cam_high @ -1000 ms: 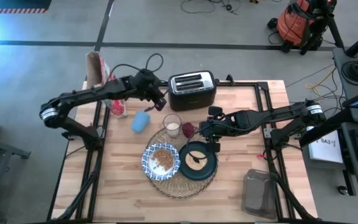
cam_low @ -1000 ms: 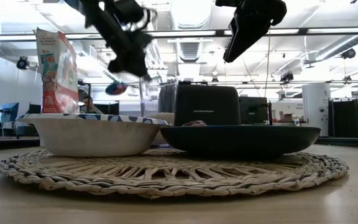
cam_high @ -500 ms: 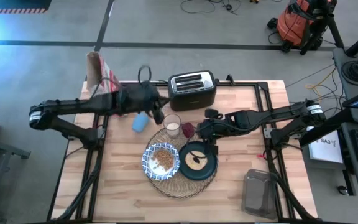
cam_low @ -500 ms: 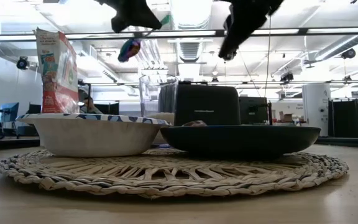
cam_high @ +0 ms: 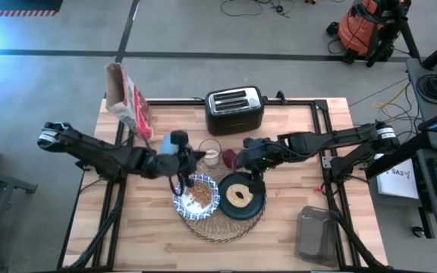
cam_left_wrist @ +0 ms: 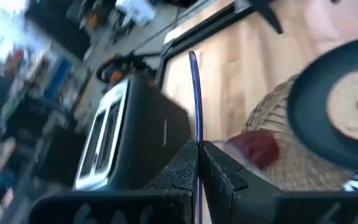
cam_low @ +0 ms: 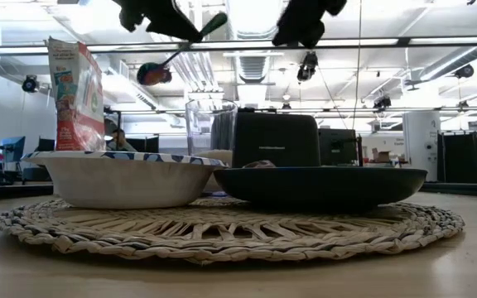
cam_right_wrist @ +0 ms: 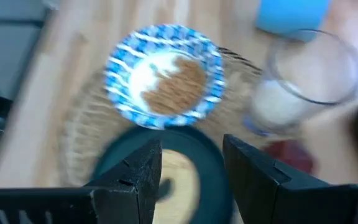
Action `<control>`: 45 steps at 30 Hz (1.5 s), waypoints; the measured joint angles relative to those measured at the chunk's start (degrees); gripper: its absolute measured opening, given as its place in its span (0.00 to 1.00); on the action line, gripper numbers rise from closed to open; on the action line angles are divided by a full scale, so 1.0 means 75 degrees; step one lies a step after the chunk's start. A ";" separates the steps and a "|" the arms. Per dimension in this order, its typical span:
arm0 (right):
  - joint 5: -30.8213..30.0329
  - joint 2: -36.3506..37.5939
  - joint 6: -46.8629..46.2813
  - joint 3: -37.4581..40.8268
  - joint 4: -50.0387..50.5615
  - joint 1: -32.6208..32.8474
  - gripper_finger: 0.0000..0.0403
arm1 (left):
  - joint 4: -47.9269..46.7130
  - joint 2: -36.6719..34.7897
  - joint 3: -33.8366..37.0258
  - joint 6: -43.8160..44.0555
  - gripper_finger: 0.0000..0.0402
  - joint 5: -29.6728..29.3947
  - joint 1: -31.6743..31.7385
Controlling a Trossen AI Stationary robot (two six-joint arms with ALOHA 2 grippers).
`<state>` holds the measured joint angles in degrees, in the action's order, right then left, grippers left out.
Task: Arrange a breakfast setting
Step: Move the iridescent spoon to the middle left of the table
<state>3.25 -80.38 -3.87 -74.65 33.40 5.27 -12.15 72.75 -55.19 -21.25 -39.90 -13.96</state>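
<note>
On the wooden table [cam_high: 294, 220], the woven placemat [cam_high: 203, 225] carries the patterned bowl [cam_high: 196, 194] of cereal and the teal plate [cam_high: 240, 197], which holds a round of toast. The glass of milk [cam_high: 210, 152] stands at the mat's far edge beside the dark-red item [cam_high: 228, 158]. Above the bowl hangs the left gripper [cam_high: 182, 161], pinched narrow on the spoon [cam_left_wrist: 194, 93]. The right gripper [cam_high: 250, 155] hovers over the plate's far rim, fingers apart and empty. Judging from how close the two grippers are, lowering the spoon could clip the glass or the right arm, and the thin handle might twist loose.
</note>
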 joint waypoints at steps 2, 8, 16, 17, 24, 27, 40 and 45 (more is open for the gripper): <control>0.0360 0.0000 -0.0442 0.0000 -0.0095 -0.0005 0.40 | 0.0133 0.0011 0.0065 -0.0502 0.00 -0.0002 -0.0287; 0.0653 -0.0029 -0.2381 0.0000 -0.0099 -0.0019 0.40 | 0.0148 0.0014 0.0081 -0.2226 0.00 -0.0012 -0.1085; 0.1566 -0.0050 -0.3462 0.0023 -0.1186 -0.0016 0.40 | 0.0257 0.0610 0.0127 -0.4612 0.00 -0.1362 -0.1706; 0.1750 -0.0050 -0.3553 0.0023 -0.1376 -0.0017 0.40 | 0.0298 0.0736 0.0127 -0.4962 0.00 -0.1619 -0.1747; 0.2194 -0.0050 -0.4116 0.0026 -0.2118 -0.0328 0.40 | 0.1455 0.1589 0.0130 -0.7406 0.00 -0.3055 -0.1937; 0.2186 -0.0053 -0.4388 0.0029 -0.2003 -0.0599 0.40 | 0.1922 0.1852 0.0130 -0.8211 0.00 -0.3330 -0.2034; 0.3315 -0.0449 -0.4850 0.0035 -0.1866 -0.1510 0.40 | 0.3747 0.2156 -0.0137 -0.9470 0.00 -0.2084 -0.2219; 0.3590 -0.0565 -0.4830 0.0035 -0.1925 -0.1535 0.40 | 0.4077 0.2243 -0.0241 -0.9761 0.00 -0.1651 -0.2203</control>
<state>30.17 -84.62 -40.10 -74.39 18.96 -6.24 18.43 89.57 -57.00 -94.46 -52.28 -30.48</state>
